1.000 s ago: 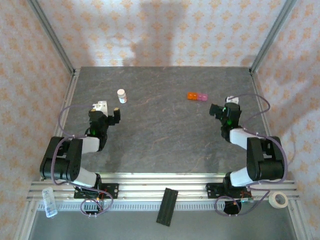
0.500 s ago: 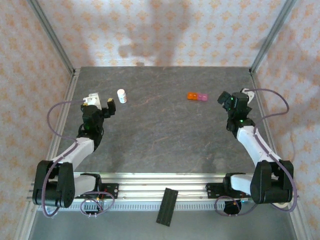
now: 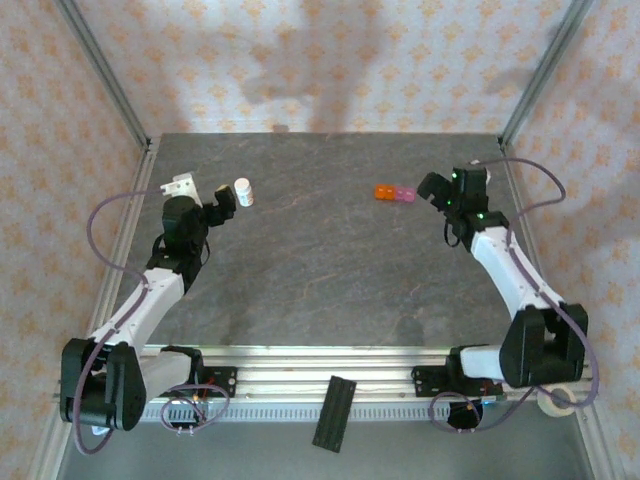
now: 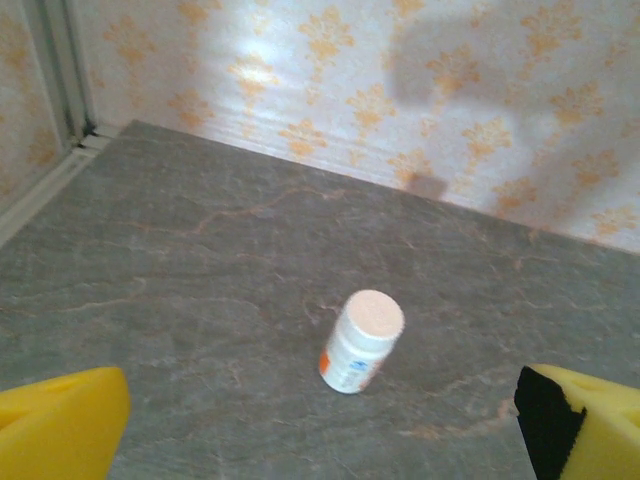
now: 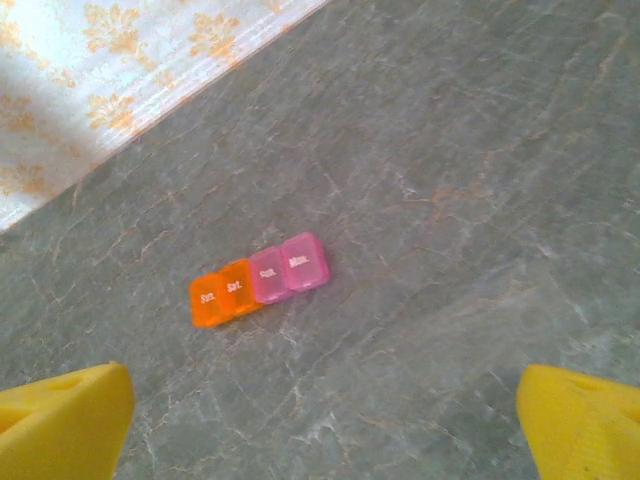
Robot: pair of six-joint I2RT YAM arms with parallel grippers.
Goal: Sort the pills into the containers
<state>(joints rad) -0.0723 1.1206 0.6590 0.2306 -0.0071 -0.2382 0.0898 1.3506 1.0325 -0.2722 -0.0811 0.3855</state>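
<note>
Top external view: table (image 3: 320,270) with both arms reaching away from their bases. Left gripper (image 3: 222,202), fingers spread and empty, faces the upright white bottle (image 3: 243,192) just ahead of it, presumably so as to straddle it. Right gripper (image 3: 432,190), likewise spread and empty, points at the orange-and-pink containers (image 3: 394,193) near ahead, which lie flat with lids up and closed; their contents are hidden.

Top view: I'm seeing soft, even light on the surface (image 3: 320,260), and broad dim shadows are lying across the back wall (image 3: 300,80). Left wrist view is running slightly soft, with a bright patch glaring on the wall (image 4: 250,70). Right wrist view: the wall (image 5: 60,100) is washing out, and lettering on the containers (image 5: 260,278) is blurring.
</note>
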